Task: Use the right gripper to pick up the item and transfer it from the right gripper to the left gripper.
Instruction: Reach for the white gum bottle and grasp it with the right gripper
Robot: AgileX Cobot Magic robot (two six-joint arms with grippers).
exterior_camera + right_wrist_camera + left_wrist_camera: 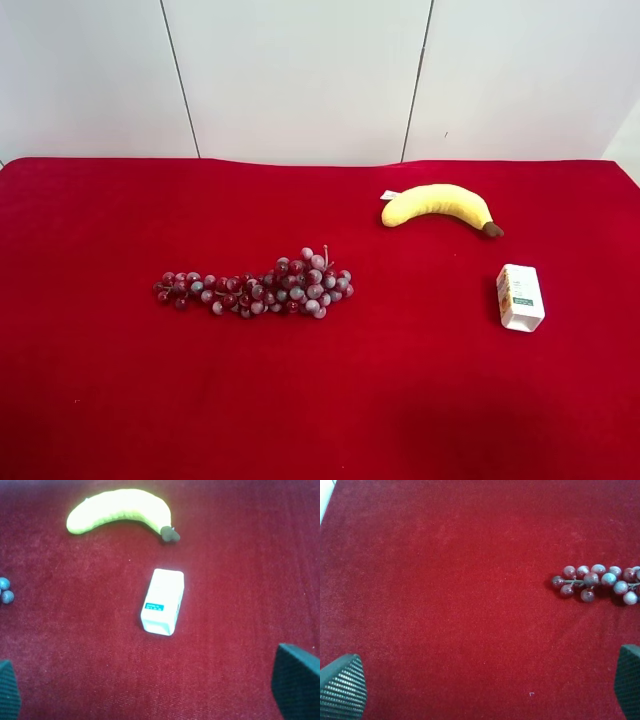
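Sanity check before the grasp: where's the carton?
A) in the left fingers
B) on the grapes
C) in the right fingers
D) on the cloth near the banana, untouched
D: the carton lies flat on the cloth near the banana stem end, and the right fingers stand wide apart, clear of it.

Banana [438, 205], grapes [256, 286] well apart (red cloth [100, 400]).

No lettering can be read in any view. The small white drink carton [520, 297], lying near the dark stem end of the banana [437, 205], carries a printed patch [521, 291] of green and orange-yellow, too small to make out. The right wrist camera renders that patch as a blurred bluish rectangle. A white tag [389, 195] at the banana's other end shows no legible marks.
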